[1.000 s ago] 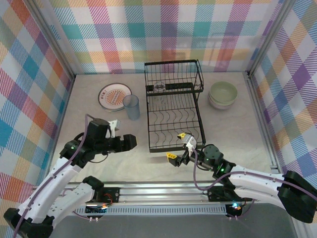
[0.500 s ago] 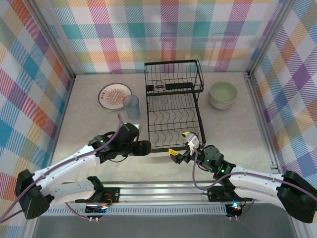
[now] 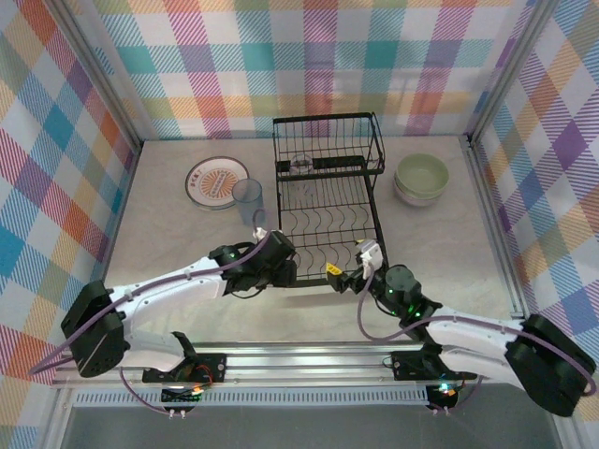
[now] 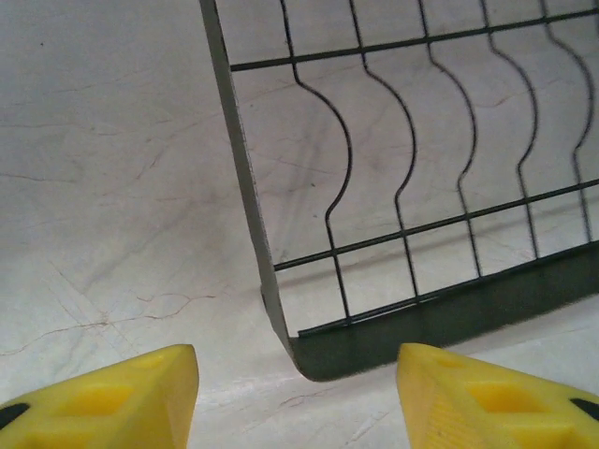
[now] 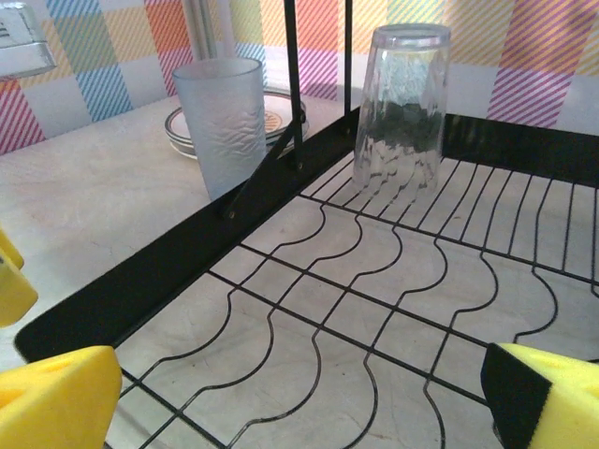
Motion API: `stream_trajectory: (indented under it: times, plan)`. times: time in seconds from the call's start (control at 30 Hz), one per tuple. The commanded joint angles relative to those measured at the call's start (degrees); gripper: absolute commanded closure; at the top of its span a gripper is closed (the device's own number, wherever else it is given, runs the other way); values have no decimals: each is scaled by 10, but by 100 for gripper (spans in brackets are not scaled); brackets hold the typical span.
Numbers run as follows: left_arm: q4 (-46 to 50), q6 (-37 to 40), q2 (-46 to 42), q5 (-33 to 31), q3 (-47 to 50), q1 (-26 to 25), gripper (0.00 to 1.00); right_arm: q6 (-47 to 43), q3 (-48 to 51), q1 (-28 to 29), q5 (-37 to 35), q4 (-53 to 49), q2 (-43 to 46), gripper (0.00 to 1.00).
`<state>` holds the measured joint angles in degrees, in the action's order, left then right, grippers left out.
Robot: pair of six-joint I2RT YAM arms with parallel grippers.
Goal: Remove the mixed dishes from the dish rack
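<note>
- The left claw point(image 4: 298, 383) is released and holds nothing. Its yellow fingers stand apart on either side of the near left corner of the dish rack point(image 3: 328, 234), low over the tabletop point(image 3: 449, 253).
- If it clenches here, I think it would catch the rack's frame instead of a dish. It could then drag the whole rack.
- The right claw point(image 5: 299, 393) is spread wide and empty, at the rack's near edge and looking along the bare wire dividers.
- One clear tumbler point(image 5: 402, 94) is left in the rack's far section, apparently mouth down.
- Reaching for it low risks snagging a finger on the curved wires. A jolted rack could tip the glass, which I expect is slippery.
- The frosted tumbler point(image 5: 220, 122) stands on the tabletop just outside the rack's left wall, with the orange-patterned plate point(image 3: 217, 181) behind it. A careless swing of the left arm could knock it.
- The stacked bowls point(image 3: 421, 178) sit to the right, well apart from both arms.
- Both claws are near each other at the rack's front, so a collision is my other worry.
</note>
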<state>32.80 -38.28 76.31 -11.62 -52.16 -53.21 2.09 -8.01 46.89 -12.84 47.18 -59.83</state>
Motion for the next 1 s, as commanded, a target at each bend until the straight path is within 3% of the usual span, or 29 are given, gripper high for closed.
stream_trajectory:
  times: [0.0, 0.33, 0.43, 0.63, 0.97]
  plan:
    - [-2, -12, 33, -20, -25, -3, 48, -5, -36, -3, 8, 101, -69, 1]
    - [-22, -26, 76, 0, -15, 14, 84, 0, -126, -39, 39, 296, -313, 1]
    - [-34, -24, 74, 14, -4, 21, 91, 8, -148, -53, 46, 334, -355, 1]
    - [-41, -10, 81, 33, 2, 26, 100, 7, -201, -63, 64, 326, -400, 1]
    - [-49, 0, 77, 71, 15, 27, 100, 21, -297, -94, 58, 317, -480, 1]
